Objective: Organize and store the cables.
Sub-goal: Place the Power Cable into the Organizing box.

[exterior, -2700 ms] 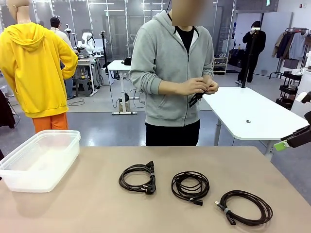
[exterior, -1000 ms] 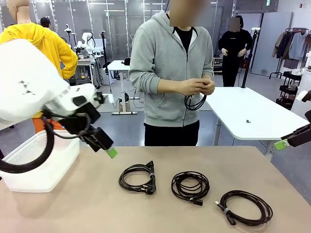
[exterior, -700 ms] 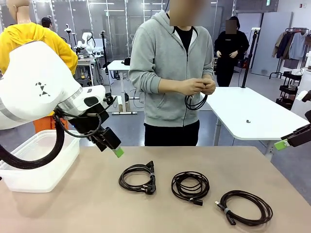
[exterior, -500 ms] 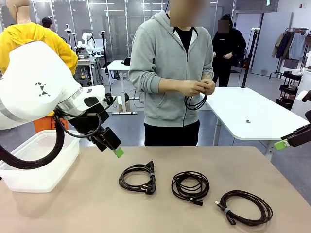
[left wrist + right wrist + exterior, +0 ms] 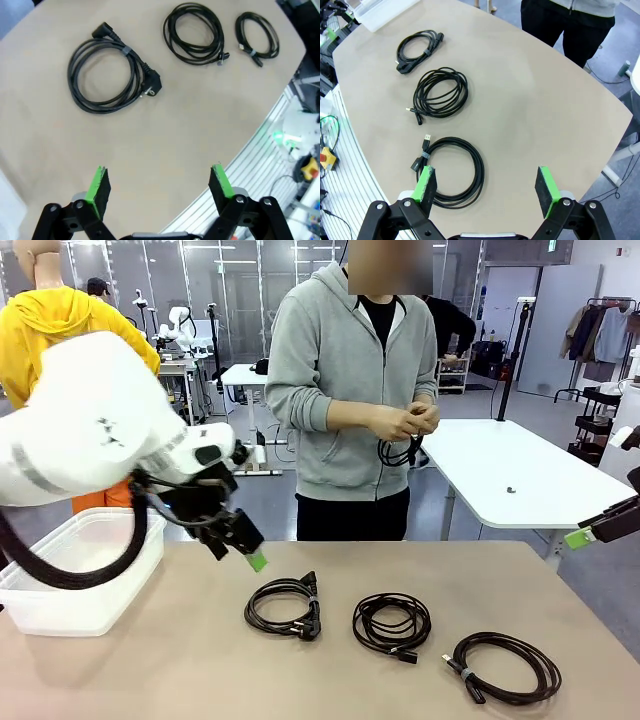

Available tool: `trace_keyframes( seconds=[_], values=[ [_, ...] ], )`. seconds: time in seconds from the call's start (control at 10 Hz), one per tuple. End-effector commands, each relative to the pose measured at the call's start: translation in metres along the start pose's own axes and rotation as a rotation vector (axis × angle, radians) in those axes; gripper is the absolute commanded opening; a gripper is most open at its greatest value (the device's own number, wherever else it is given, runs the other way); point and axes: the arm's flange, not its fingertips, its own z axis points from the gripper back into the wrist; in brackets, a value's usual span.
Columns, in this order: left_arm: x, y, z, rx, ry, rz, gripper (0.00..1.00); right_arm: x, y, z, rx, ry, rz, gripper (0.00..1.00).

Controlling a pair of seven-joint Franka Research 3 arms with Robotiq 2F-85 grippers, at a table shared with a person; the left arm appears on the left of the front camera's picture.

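Left gripper [image 5: 159,184]: its green-padded fingers are standing spread wide and gripping nothing. In the front view it is hanging tilted downward, left of centre, above the table [image 5: 150,670].
Below the left gripper: in its wrist view, bare tabletop is showing between the two pads, and the coils are lying apart from them toward the top of the frame.
Right gripper [image 5: 485,186]: its fingers are also standing spread and empty. In the front view it is poking in at the right edge, off the table's far right corner.
Left cable [image 5: 313,620]: it is lying coiled on the table, just lower right of the left gripper's pad in the front view.
Middle cable [image 5: 404,652]: it is lying coiled at lower centre, just beside the left cable and not touching it.
Right cable [image 5: 468,680]: it is lying coiled at lower right. In the right wrist view it is sitting just above the left pad.
Fourth cable [image 5: 400,452]: it is dangling as a loop from the person's hands [image 5: 405,420], at upper centre.
Clear bin [image 5: 80,605]: it is sitting at the left edge of the table, partly behind the left arm's hose.
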Motion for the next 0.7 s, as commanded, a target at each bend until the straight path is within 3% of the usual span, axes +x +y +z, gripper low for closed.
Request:
trace_keyframes(
  seconds=[0.0, 0.1, 0.3, 0.6],
  values=[
    [0.051, -0.024, -0.035, 0.053, 0.086, 0.116, 1.0, -0.001, 0.001, 0.001, 0.005, -0.007, 0.006, 1.0],
    [0.066, -0.03, -0.05, 0.071, 0.099, 0.187, 1.0, -0.001, 0.001, 0.001, 0.005, -0.007, 0.006, 1.0],
    [0.091, -0.042, -0.084, 0.219, 0.146, 0.329, 1.0, -0.001, 0.001, 0.001, 0.005, -0.007, 0.006, 1.0],
    [0.113, -0.038, -0.123, 0.294, 0.184, 0.404, 1.0, -0.001, 0.001, 0.001, 0.005, -0.007, 0.006, 1.0]
  ],
)
